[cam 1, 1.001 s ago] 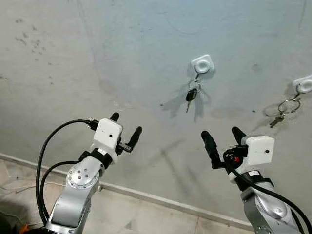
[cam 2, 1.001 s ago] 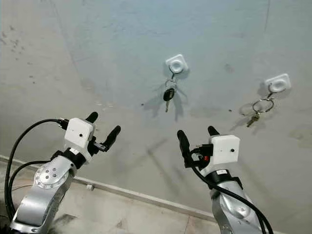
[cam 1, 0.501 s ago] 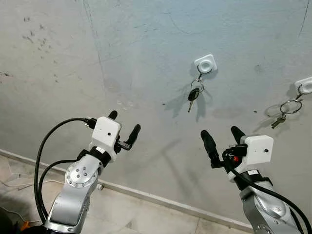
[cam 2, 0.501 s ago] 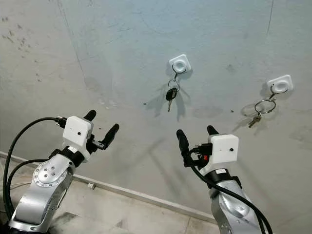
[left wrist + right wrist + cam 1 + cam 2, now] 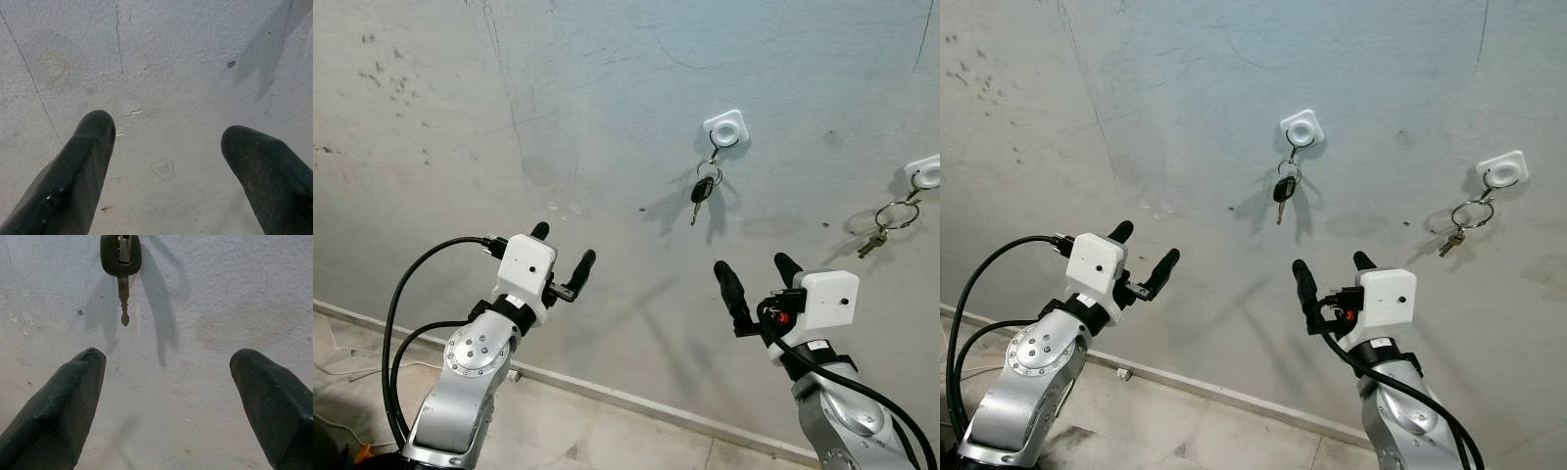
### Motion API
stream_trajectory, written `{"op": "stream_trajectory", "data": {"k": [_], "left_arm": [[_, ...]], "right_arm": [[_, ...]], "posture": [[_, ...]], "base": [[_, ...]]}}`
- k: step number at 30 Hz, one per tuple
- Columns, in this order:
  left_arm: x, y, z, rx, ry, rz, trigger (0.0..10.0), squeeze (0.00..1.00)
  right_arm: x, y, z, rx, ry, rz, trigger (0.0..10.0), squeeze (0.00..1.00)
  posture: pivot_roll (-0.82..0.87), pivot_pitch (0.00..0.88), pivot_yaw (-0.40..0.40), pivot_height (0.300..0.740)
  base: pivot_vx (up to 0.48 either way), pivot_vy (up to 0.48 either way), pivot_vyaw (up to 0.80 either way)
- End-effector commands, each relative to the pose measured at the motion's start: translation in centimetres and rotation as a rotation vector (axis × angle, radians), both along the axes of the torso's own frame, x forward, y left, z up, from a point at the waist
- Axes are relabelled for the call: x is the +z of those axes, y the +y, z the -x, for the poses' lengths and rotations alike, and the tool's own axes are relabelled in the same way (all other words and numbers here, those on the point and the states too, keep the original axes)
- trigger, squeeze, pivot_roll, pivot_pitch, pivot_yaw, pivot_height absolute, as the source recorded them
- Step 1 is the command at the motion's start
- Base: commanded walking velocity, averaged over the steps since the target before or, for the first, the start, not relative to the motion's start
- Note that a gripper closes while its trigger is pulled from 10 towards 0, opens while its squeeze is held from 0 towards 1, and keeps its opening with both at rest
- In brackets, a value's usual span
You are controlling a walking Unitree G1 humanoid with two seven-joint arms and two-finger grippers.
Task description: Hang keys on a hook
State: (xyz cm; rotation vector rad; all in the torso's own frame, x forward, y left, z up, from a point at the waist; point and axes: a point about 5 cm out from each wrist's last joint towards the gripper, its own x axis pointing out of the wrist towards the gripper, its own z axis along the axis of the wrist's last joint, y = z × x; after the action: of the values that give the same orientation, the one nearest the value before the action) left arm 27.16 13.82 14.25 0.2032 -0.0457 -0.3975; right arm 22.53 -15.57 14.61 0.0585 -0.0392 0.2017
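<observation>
A black-headed key (image 5: 699, 193) hangs straight down on its ring from a white square hook (image 5: 725, 128) on the grey wall.

Wall (image 5: 558, 88): grey plaster, scuffed and hairline-cracked. Two white hooks fixed to it. Hook (image 5: 725, 128) near centre carries a ring with a black-headed key (image 5: 699, 194) hanging against the wall. Right hook (image 5: 926, 172) carries a larger ring with keys (image 5: 886, 223). Skirting (image 5: 607, 396) meets tiled floor (image 5: 607, 441) below.
</observation>
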Motion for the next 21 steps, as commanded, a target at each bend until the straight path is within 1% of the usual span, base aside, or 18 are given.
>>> {"op": "stream_trajectory", "data": {"k": [1,8,11,12,13,14,15,17,18,20,21], "left_arm": [[0.1,0.0,-0.2,-0.004,-0.001,0.001,10.0,0.0],[0.2,0.0,-0.2,-0.005,-0.004,-0.003,10.0,0.0],[0.1,-0.1,-0.3,-0.003,-0.002,-0.001,10.0,0.0],[0.1,-0.1,-0.3,-0.006,-0.001,-0.001,10.0,0.0],[0.1,-0.2,-0.3,-0.008,0.0,0.0,10.0,0.0],[0.1,-0.2,-0.3,-0.008,0.0,0.0,10.0,0.0],[0.1,-0.3,-0.3,-0.017,0.007,0.006,10.0,0.0],[0.1,-0.3,-0.3,-0.023,0.009,0.007,10.0,0.0],[0.2,-0.3,-0.4,-0.03,0.009,0.003,10.0,0.0],[0.2,-0.3,-0.5,-0.038,0.01,-0.001,10.0,0.0],[0.2,-0.3,-0.6,-0.046,0.012,-0.007,10.0,0.0]], "right_arm": [[0.0,-0.2,-0.1,-0.015,0.003,0.005,10.0,0.88],[0.0,-0.1,-0.2,-0.024,0.003,0.003,10.0,0.87],[-0.2,-0.5,-0.3,-0.087,0.016,-0.033,10.0,0.85],[-0.3,-0.6,-0.3,-0.101,0.023,-0.048,10.0,0.81],[-0.5,-0.7,-0.3,-0.112,0.03,-0.062,10.0,0.79],[-0.5,-0.7,-0.3,-0.112,0.03,-0.062,10.0,0.79],[-0.8,-0.8,-0.1,-0.133,0.046,-0.08,10.0,0.76],[-1.0,-0.9,-0.1,-0.146,0.055,-0.094,10.0,0.75],[-1.2,-0.9,0.1,-0.158,0.062,-0.099,10.0,0.68],[-1.5,-0.8,0.1,-0.172,0.069,-0.108,10.0,0.67],[-1.7,-0.8,0.2,-0.191,0.077,-0.12,10.0,0.65]], "posture": [[0.13,0.0,-0.024,0.74],[0.13,0.0,-0.023,0.74],[0.13,0.0,-0.023,0.74],[0.13,0.0,-0.022,0.74],[0.13,0.0,-0.022,0.74],[0.13,0.0,-0.022,0.74],[0.13,0.0,-0.018,0.74],[0.14,0.0,-0.008,0.74],[0.14,0.0,0.001,0.74],[0.14,0.0,0.012,0.74],[0.14,0.0,0.018,0.74]], "base": [[0.0,0.0,0.0],[0.0,0.0,0.0],[0.0,0.0,0.0],[0.0,0.0,0.0],[0.0,0.0,0.0],[0.0,0.0,0.0],[0.0,0.0,0.0],[0.0,0.0,0.0],[0.0,0.0,0.0],[0.0,0.0,0.0],[0.0,0.0,0.0]]}}
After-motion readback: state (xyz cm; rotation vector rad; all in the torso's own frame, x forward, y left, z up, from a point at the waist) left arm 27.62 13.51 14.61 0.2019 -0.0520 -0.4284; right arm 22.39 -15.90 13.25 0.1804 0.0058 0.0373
